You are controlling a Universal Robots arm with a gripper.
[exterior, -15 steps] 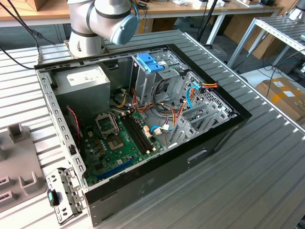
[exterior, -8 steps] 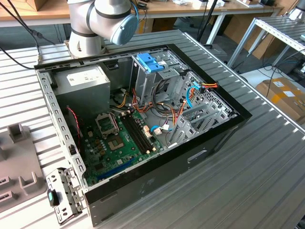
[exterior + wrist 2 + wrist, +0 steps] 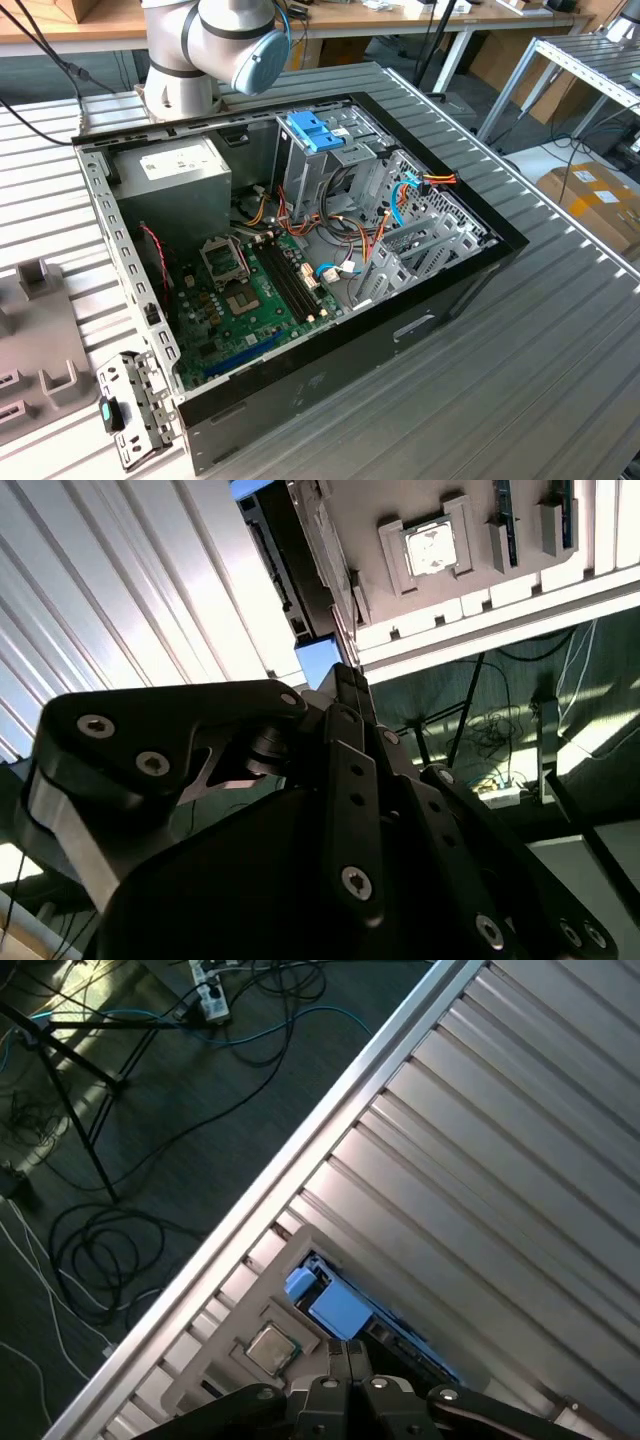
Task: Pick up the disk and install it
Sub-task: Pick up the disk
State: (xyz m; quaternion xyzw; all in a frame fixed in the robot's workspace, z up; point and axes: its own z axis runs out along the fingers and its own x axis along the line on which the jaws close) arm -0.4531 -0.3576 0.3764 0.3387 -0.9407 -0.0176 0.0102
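The claw [image 3: 347, 1350] is pressed together, tip against tip. Just past its tips lies the disk [image 3: 338, 1308]. It is flat, with a bright blue plastic carrier and a dark side. It rests in a grey tray [image 3: 262, 1305] near the edge of the ribbed metal table [image 3: 500, 1160], close to a small square chip [image 3: 270, 1348]. Past the edge is the floor [image 3: 230, 1090] with loose cables [image 3: 100, 1240]. In the exterior view an open computer [image 3: 300, 260] sits on the table.
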